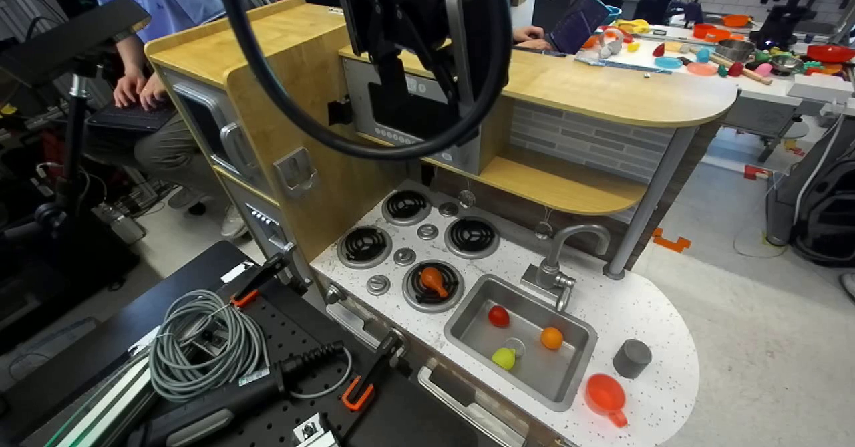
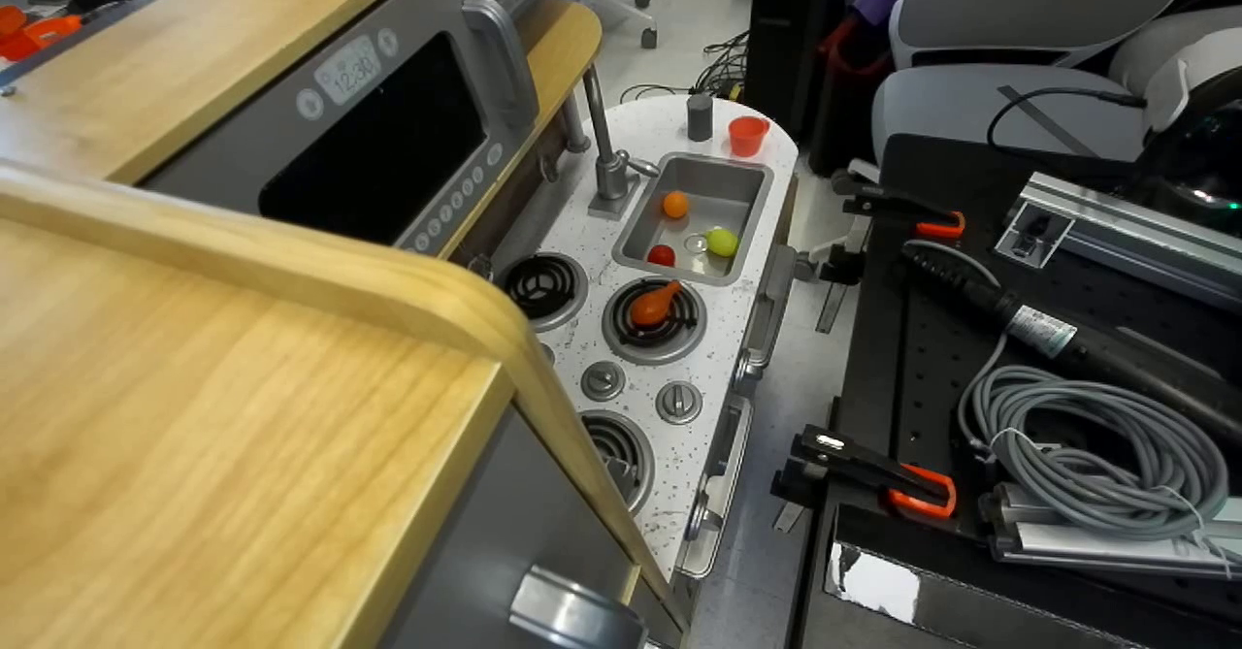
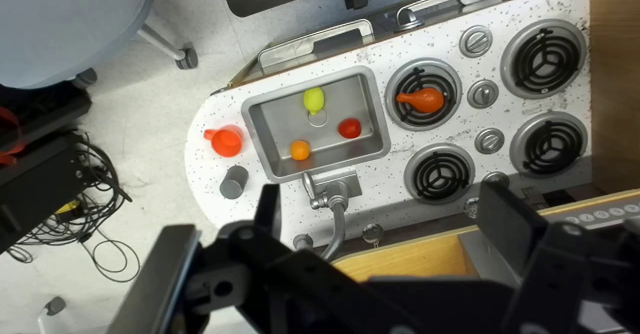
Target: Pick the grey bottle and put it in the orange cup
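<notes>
The grey bottle (image 1: 632, 359) stands upright on the white speckled counter near its rounded end. It also shows in an exterior view (image 2: 699, 117) and in the wrist view (image 3: 234, 182). The orange cup (image 1: 605, 395) stands upright beside it with a small gap, its handle pointing away from the bottle. The cup also shows in an exterior view (image 2: 747, 137) and in the wrist view (image 3: 226, 142). My gripper (image 3: 381, 194) is open and empty, high above the toy kitchen and off to the side of both things. It also shows in an exterior view (image 1: 425, 103).
A sink (image 1: 461, 347) next to the bottle and cup holds a red, an orange and a yellow-green toy fruit. A tall faucet (image 1: 574, 240) and a grey post (image 1: 644, 213) rise behind it. A shelf cabinet (image 1: 568, 96) overhangs the counter. A drumstick-shaped toy (image 1: 433, 280) lies on a burner.
</notes>
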